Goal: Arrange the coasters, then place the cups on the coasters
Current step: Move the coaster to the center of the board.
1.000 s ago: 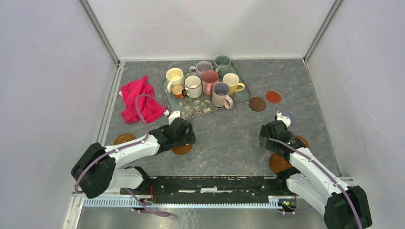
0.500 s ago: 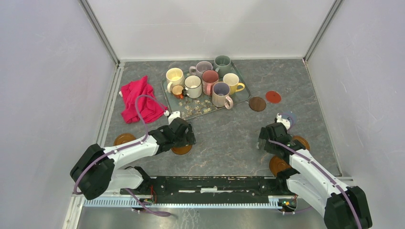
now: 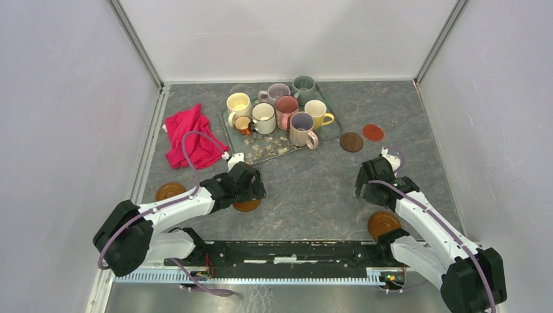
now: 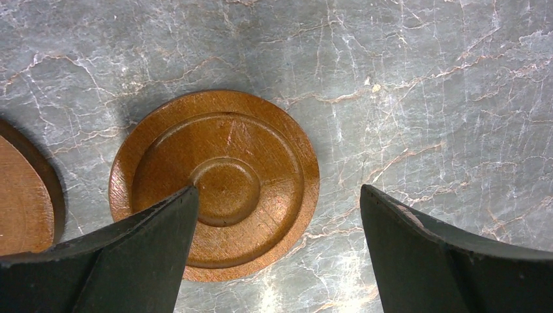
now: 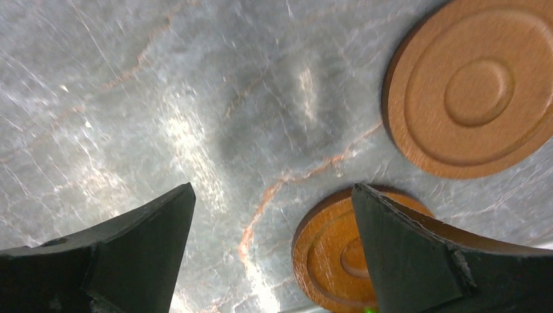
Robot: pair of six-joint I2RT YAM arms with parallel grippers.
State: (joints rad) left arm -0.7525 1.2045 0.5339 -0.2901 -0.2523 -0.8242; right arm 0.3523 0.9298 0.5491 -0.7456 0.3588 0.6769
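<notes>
An orange-brown coaster lies flat on the marble top, partly beneath my left gripper, which hangs open just above it and holds nothing. From above, that gripper covers most of this coaster. A second coaster lies to its left. My right gripper is open over bare marble, with two orange-brown coasters to its right. In the top view it hovers above bare marble. A dark brown coaster and a red one lie farther back. Several cups stand on a tray.
The floral tray sits at the back centre, with a small orange item among the cups. A crumpled red cloth lies to its left. White walls close the table on three sides.
My right arm has risen slightly, uncovering more of the near coaster and hiding the one behind it. My left gripper has shifted very slightly.
</notes>
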